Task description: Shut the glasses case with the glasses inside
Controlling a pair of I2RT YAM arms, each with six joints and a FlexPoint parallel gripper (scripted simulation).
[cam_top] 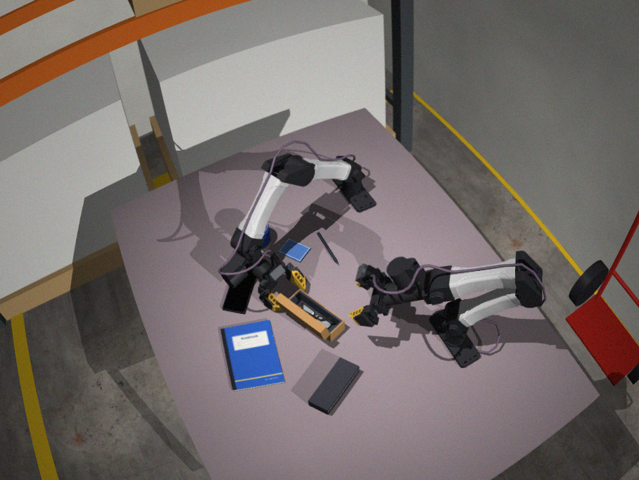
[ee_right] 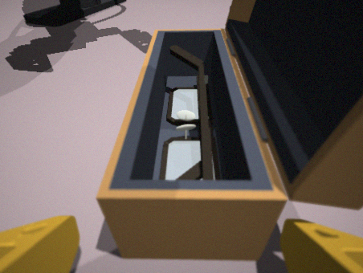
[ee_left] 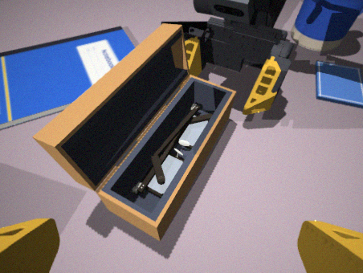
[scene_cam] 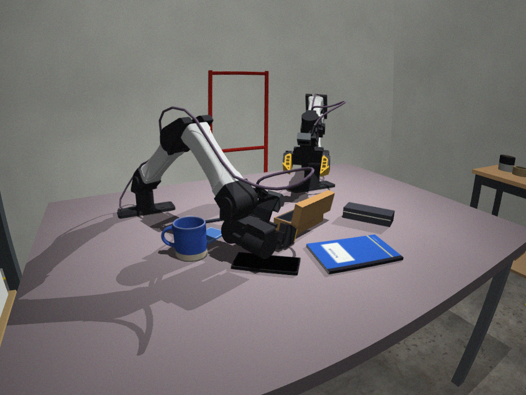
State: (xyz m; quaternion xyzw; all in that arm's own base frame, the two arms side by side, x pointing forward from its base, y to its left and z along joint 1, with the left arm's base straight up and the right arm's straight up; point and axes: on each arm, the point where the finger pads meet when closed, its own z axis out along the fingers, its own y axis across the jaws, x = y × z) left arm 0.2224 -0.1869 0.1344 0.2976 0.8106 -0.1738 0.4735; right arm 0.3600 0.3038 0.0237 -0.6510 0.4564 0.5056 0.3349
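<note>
The glasses case, orange-brown with a dark lining, stands on the table with its lid raised on the notebook side. The folded glasses lie inside the base. My right gripper is open at the end of the case nearest the phone, one finger out to each side of that end, holding nothing. In the left wrist view one of its fingers is partly hidden by the lid. My left gripper is open and empty, off the case's other end.
A blue notebook and a dark box lie on the lid's side. A black phone lies beneath the right arm. A blue mug, a blue square and a pen are nearby.
</note>
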